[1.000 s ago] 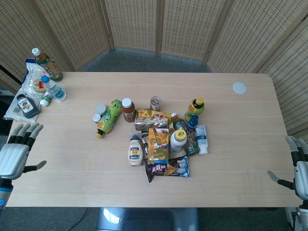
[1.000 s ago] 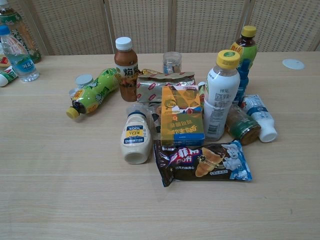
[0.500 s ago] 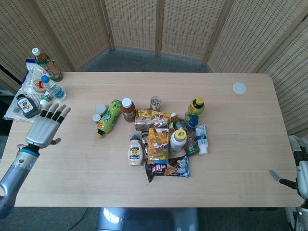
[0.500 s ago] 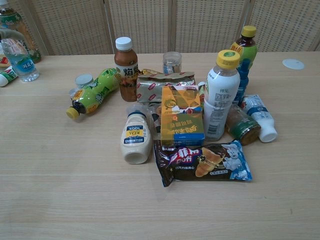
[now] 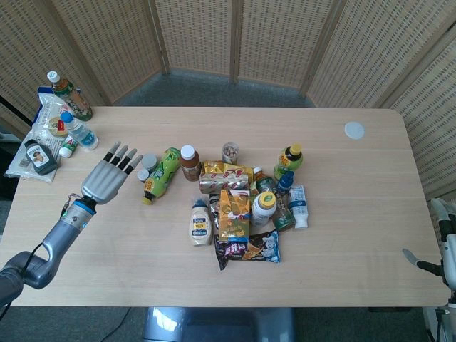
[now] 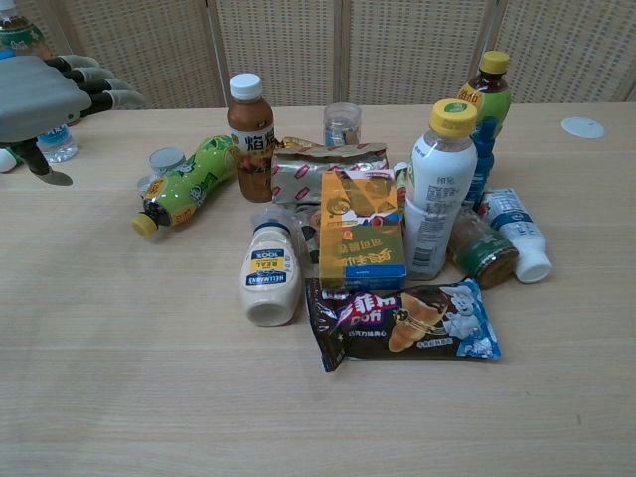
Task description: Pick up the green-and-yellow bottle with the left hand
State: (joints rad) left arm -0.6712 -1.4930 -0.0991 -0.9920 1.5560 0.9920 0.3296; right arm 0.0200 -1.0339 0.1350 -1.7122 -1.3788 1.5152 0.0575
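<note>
The green-and-yellow bottle point(image 5: 160, 174) point(image 6: 187, 185) lies on its side at the left of the pile, yellow cap toward the front left. My left hand point(image 5: 109, 178) point(image 6: 48, 96) hovers open, fingers spread, just left of the bottle and apart from it. My right hand point(image 5: 443, 246) shows only partly at the right edge of the head view, off the table, with nothing in it.
A brown-drink bottle point(image 5: 189, 162) stands right beside the lying bottle, with two small lidded cups point(image 5: 148, 162) at its left. Snack packs, a mayonnaise jar point(image 6: 271, 274) and more bottles crowd the middle. Other bottles point(image 5: 78, 130) sit at the far left corner.
My left hand has swept in from the table's left edge toward the right and farther back, nearing the green-and-yellow bottle. The right hand has barely moved.
</note>
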